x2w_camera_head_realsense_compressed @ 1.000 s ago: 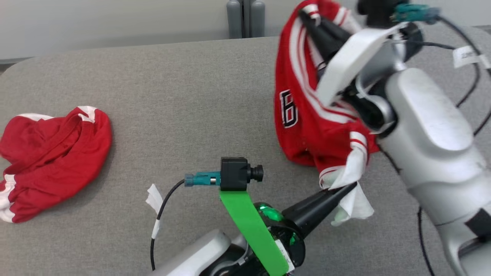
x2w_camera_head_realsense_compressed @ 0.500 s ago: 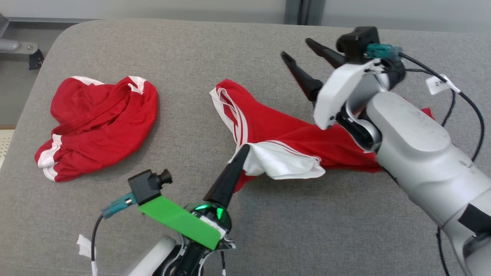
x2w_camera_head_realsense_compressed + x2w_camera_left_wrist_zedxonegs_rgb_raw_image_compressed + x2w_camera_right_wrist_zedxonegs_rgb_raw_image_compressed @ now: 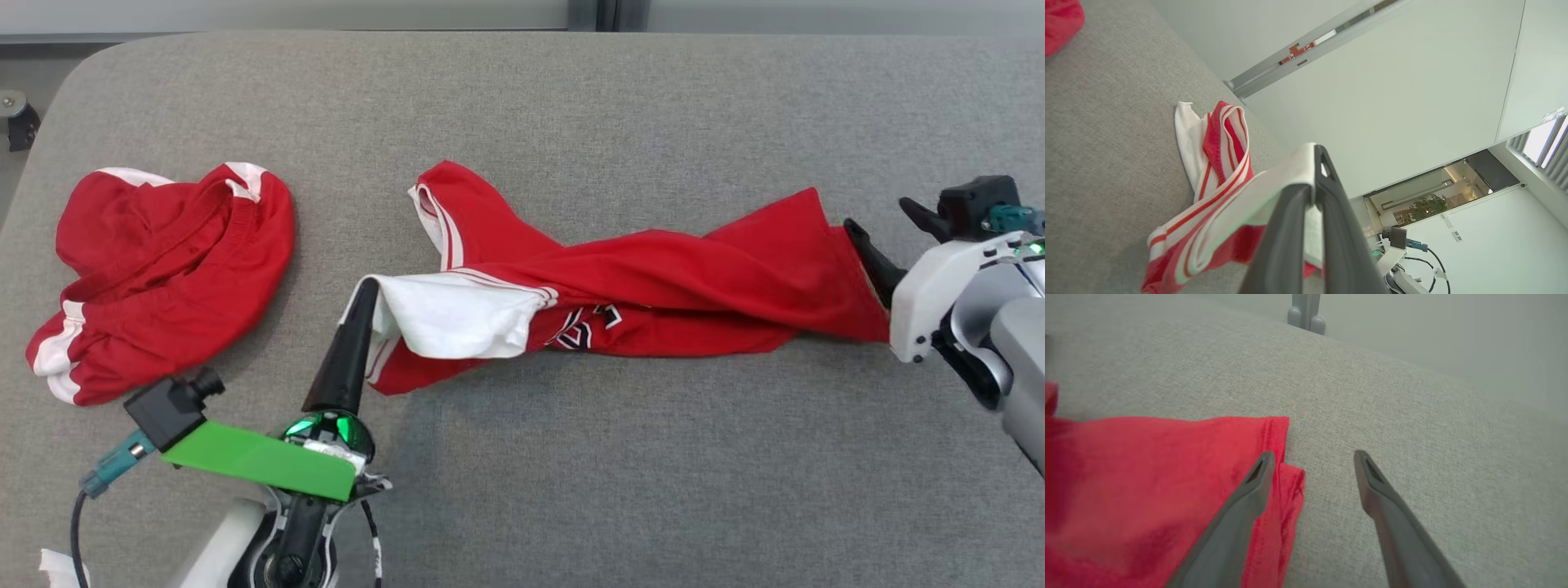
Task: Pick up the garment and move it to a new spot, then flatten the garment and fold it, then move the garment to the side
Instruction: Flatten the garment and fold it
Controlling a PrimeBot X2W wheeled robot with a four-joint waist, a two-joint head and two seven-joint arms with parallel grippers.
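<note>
The left gripper (image 3: 365,287) is pinched tight on the white edge of the red garment (image 3: 669,278). The right gripper (image 3: 878,216) stands wide, holding nothing (one finger is over the cloth's end corner). The garment lies stretched long across the grey table (image 3: 571,106). Another red heap (image 3: 163,269) sits apart, on the left.

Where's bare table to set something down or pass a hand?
Widest bare table: the near strip below the stretched garment, between left gripper and right gripper. Also the far strip above it. Crowded: the left end, where the crumpled garment lies beside the left gripper's pinched corner.
</note>
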